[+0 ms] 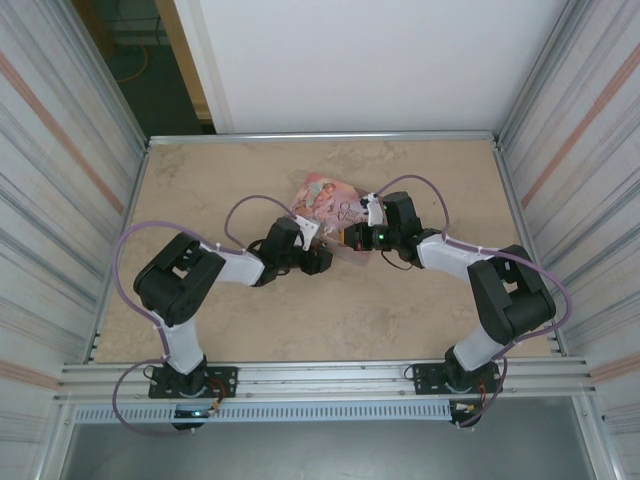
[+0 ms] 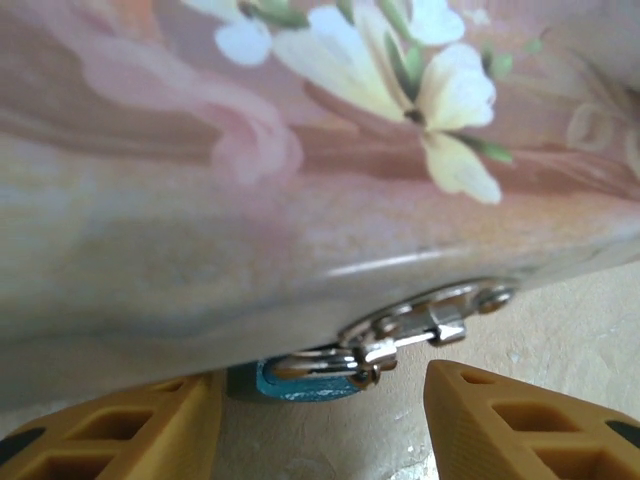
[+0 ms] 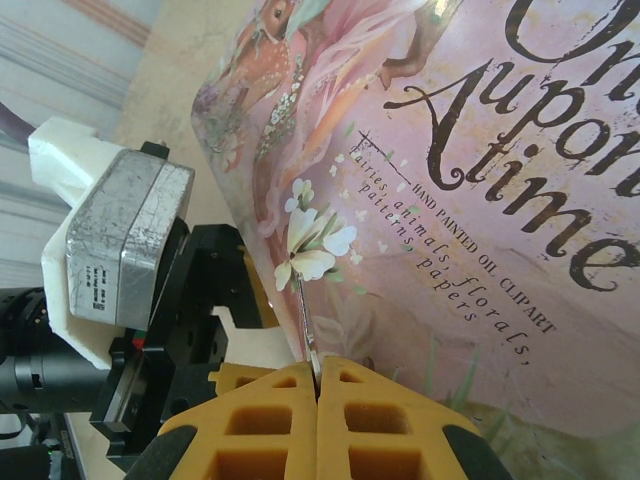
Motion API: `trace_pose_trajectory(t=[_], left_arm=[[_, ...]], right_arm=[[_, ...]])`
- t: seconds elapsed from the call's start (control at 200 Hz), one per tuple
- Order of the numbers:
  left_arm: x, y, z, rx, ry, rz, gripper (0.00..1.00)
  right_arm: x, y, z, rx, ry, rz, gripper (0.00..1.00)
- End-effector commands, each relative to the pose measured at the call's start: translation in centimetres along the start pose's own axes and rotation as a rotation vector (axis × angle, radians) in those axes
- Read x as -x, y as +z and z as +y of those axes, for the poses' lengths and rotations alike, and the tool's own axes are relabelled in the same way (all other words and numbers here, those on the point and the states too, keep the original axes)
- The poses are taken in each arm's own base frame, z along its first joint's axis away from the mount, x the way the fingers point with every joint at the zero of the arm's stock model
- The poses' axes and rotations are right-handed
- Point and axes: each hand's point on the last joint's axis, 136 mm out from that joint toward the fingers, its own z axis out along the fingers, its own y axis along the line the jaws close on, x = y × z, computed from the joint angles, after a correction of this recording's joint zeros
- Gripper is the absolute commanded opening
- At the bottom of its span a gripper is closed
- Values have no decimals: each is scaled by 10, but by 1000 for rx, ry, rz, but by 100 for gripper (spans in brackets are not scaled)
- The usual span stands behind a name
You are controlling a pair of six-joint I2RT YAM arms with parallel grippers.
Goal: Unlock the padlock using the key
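Observation:
The tiny blue padlock (image 2: 300,381) hangs by its metallic shackle from the silver hasp (image 2: 430,325) on the front of the pink illustrated tin box (image 2: 250,170). My left gripper (image 2: 325,388) is open. Its yellow fingers (image 2: 520,420) stand on either side of the padlock without touching it, and the padlock lies nearer the left finger. My right gripper (image 3: 317,368) is shut on the key (image 3: 308,335), a thin metal blade that sticks up from between the pads against the tin's lid (image 3: 470,200). In the top view both grippers, left (image 1: 318,256) and right (image 1: 356,237), meet at the tin's (image 1: 330,203) near edge.
The tin lies mid-table on the beige table top (image 1: 330,320). Striped curtains close in the left and right sides. The left arm's black wrist and its camera housing (image 3: 125,240) sit close beside the right gripper.

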Motion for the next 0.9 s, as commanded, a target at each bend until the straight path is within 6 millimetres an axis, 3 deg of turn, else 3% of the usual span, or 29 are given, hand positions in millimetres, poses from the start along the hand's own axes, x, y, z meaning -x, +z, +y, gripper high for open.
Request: trace_pose_trajectory(t=[0.0, 0.296, 0.892], left_arm=[[17, -13, -5, 10, 32, -67, 56], [22, -22, 1, 31, 25, -86, 59], [27, 3, -2, -30, 16, -53, 56]], right_arm=[[-38, 5, -20, -82, 83, 123, 0], [-36, 6, -19, -82, 75, 125, 0], [-31, 5, -15, -77, 64, 120, 0]])
